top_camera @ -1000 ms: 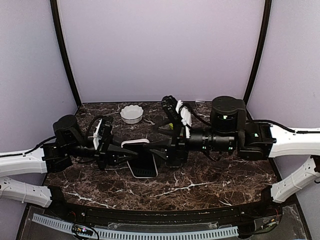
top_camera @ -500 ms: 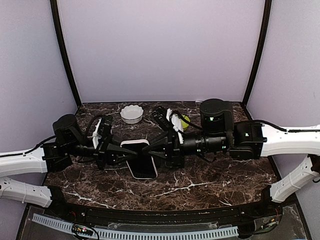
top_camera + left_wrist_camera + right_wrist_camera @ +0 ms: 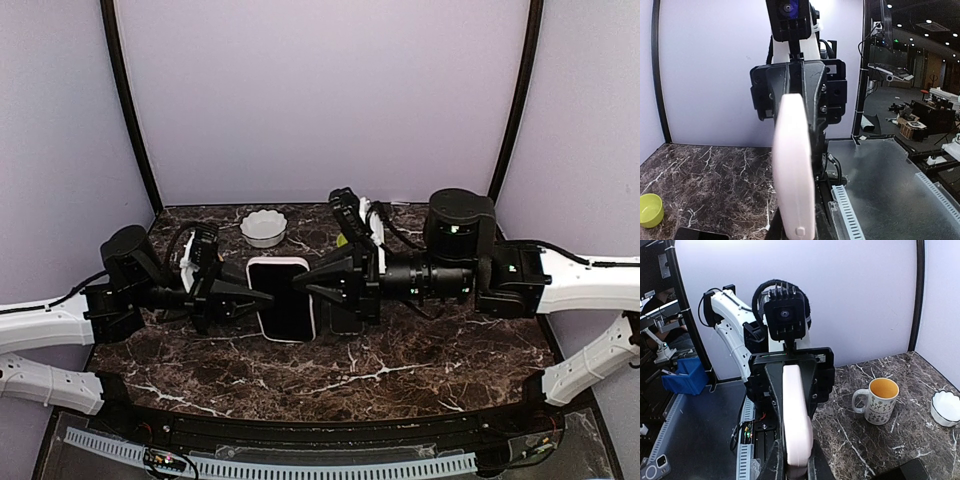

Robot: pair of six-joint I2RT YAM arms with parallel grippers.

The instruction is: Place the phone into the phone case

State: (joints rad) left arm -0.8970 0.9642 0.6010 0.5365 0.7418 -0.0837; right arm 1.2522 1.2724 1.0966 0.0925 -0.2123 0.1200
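White bowl (image 3: 264,228) behind case (image 3: 285,298); mug (image 3: 879,401), green bowl (image 3: 650,210) aside (phone (image 3: 905,471) lying flat)

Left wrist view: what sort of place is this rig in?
Likely a robotics lab in an open workshop hall: purple-walled booth, marble-look table, cluttered desks beyond.
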